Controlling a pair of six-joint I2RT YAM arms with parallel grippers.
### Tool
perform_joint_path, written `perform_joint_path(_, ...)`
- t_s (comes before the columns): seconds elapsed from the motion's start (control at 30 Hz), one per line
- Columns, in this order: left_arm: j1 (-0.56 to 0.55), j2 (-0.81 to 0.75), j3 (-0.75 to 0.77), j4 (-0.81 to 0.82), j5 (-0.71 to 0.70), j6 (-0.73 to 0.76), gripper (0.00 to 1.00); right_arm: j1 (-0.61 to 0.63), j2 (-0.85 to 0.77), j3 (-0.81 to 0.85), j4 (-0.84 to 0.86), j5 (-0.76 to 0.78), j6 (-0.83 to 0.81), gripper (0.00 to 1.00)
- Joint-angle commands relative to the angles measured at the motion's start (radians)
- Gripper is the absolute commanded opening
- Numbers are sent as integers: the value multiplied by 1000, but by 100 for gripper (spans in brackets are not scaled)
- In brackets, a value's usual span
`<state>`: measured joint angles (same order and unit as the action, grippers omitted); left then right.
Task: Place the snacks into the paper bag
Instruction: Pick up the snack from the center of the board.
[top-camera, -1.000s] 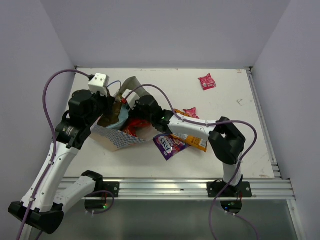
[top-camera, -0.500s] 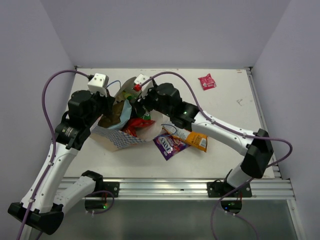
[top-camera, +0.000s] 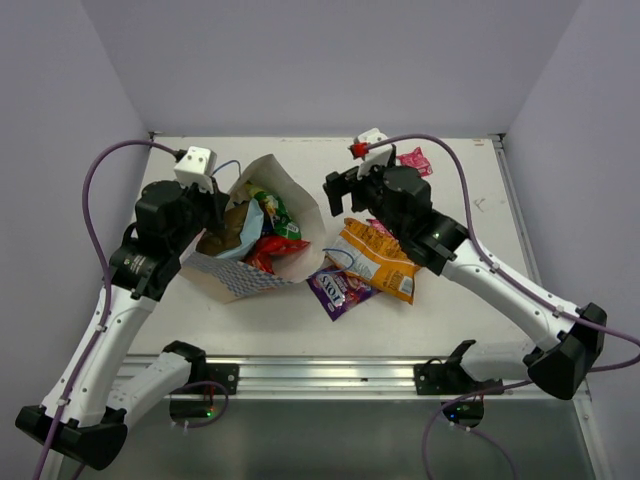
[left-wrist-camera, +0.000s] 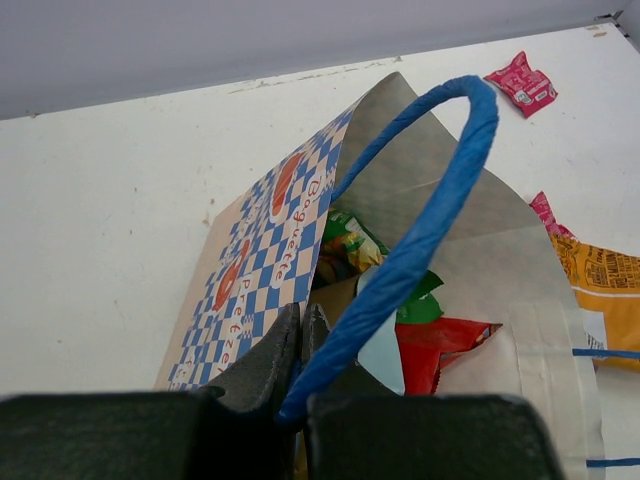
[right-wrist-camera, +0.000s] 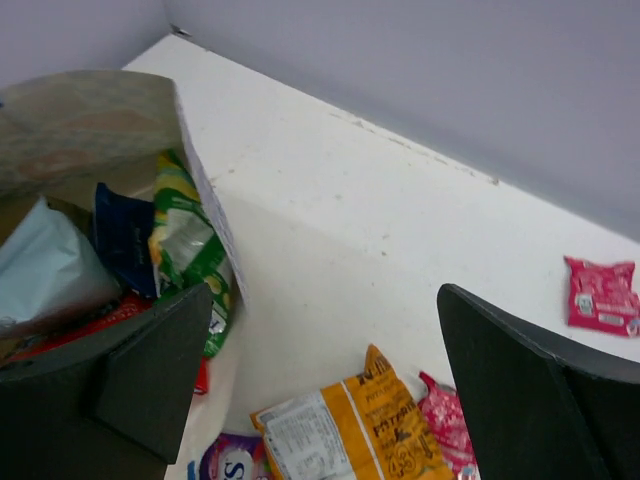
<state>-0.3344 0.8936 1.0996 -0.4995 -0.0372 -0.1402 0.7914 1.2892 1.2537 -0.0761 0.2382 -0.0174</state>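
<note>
Tan paper with a blue-and-white check makes up the paper bag, which lies on its side on the white table, left of centre, with its mouth gaping toward the right. The left gripper is at the bag's upper left rim; in the left wrist view its fingers are pinched together on the blue cord handle, which arches up from between them. Several snacks already sit inside the whitish-grey interior: a green packet, a light-blue bag and a red bag that pokes out at the mouth. Just outside the mouth lie the purple pack and, overlapping its right side, the orange chip bag, with a small pink packet tucked against the chip bag's far edge. Another small pink pack rests well apart near the far edge of the table. The right gripper hangs above the table between the bag and the far pink pack, its fingers spread wide with nothing between them.
</note>
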Motion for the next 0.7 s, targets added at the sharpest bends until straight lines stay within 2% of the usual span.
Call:
perform_joint_path(0.0,0,-18,13,38,-12,-21,0,-23,-66,-59,-53,127,128,99)
perform_joint_path(0.23,0,-13,20,39,-3,-19,0,-101,-148,-187,-112,197,356,98)
perform_joint_path(0.33,0,-13,23,32,-1,-19,0,-173,-186,-263,-151,211,451,99)
perform_joint_path(0.67,0,-4,36,10,2,-22,0,-349,-321,-517,-263,191,646,99)
